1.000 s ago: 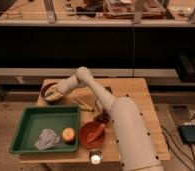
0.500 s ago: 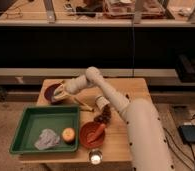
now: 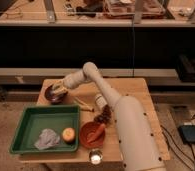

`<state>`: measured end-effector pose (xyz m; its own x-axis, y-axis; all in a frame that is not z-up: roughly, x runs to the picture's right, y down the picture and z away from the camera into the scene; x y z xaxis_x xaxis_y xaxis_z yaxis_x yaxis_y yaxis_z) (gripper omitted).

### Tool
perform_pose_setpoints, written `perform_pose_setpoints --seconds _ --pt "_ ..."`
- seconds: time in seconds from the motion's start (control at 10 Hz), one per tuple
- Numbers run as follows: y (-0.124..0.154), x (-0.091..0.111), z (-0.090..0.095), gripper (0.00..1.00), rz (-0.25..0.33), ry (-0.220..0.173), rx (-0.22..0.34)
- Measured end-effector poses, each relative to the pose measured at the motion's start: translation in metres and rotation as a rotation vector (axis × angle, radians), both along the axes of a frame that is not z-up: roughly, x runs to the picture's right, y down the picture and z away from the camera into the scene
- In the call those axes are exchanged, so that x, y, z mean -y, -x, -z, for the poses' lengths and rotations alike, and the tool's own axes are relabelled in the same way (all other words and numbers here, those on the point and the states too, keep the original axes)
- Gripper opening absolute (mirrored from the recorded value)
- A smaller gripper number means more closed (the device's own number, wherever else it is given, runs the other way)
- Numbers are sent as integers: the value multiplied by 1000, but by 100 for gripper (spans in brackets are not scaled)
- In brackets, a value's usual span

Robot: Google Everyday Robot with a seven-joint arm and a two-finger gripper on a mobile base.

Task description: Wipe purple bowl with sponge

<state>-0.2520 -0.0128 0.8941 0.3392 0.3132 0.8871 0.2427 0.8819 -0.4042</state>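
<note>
The purple bowl (image 3: 55,94) is held up over the back left corner of the wooden table (image 3: 133,107). My white arm reaches across from the right. My gripper (image 3: 59,88) is closed on the bowl's rim, over its inside. A pale yellowish thing at the gripper's tip may be the sponge (image 3: 60,89), but I cannot make it out for certain.
A green tray (image 3: 26,130) at the front left holds a grey cloth (image 3: 47,139) and an orange fruit (image 3: 68,134). An orange-red bowl (image 3: 92,134) with a utensil stands beside it. A small white cup (image 3: 95,158) is at the front edge. Small items (image 3: 103,115) lie mid-table.
The arm has swung its elbow right and upward while the gripper and the purple bowl moved right together.
</note>
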Motion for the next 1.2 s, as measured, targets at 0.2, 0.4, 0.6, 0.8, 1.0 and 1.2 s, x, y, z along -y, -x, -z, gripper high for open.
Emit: perform_pose_setpoints --seconds 0.2,0.4,0.6,0.8,1.0,1.2 --pt "15 3 -8 0 -1 -3 5" --pt "31 0 -9 0 18 -4 17" --pt "37 -8 -7 0 36 0 33" --pt "39 -15 1 0 52 4 55" --pt "29 -26 12 0 62 12 69" --pt "11 -31 15 0 63 21 58"
